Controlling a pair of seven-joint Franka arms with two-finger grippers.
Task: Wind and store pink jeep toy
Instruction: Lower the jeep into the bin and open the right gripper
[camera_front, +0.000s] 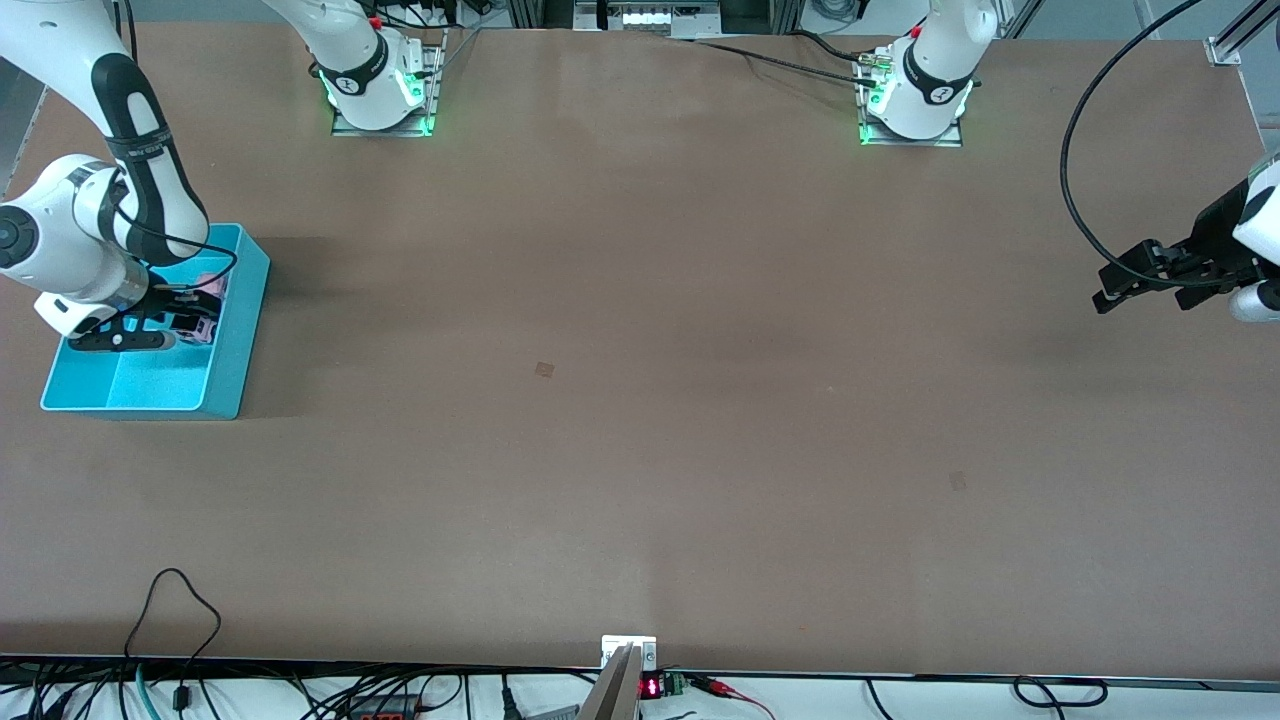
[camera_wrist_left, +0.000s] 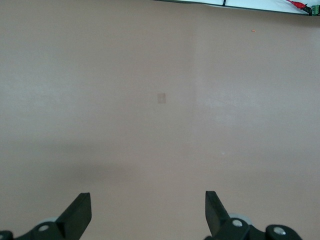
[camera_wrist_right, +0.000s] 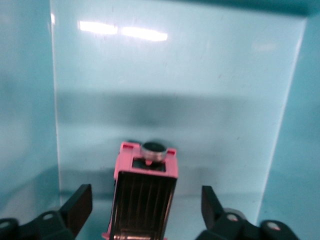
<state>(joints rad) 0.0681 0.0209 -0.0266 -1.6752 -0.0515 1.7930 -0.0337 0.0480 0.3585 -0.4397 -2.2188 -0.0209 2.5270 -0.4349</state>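
The pink jeep toy (camera_wrist_right: 145, 192) lies inside the turquoise bin (camera_front: 232, 335), which stands on the brown worktop (camera_front: 640, 400) near the edge at the right arm's end. In the right wrist view the toy rests on the bin's pale floor, its black ribbed roof panel (camera_wrist_right: 142, 202) facing up and a round dark spare wheel (camera_wrist_right: 154, 149) at one end. From the front camera only a bit of pink shows in the bin, mostly hidden by the arm.

The right gripper (camera_front: 185, 325) reaches down into the bin. Its fingers (camera_wrist_right: 80, 205) stand spread wide on either side of the toy, with a clear gap between each finger and the pink body, so the toy is not gripped.

The left gripper (camera_front: 1135, 280) hangs in the air over the worktop's edge at the left arm's end, well apart from the bin, and this arm waits. Its fingers (camera_wrist_left: 80, 212) are spread wide too, with nothing between them; below them the left wrist view shows only bare worktop with a small faint square mark (camera_wrist_left: 161, 98).

Cables (camera_front: 170, 610) trail along the edge nearest the front camera.
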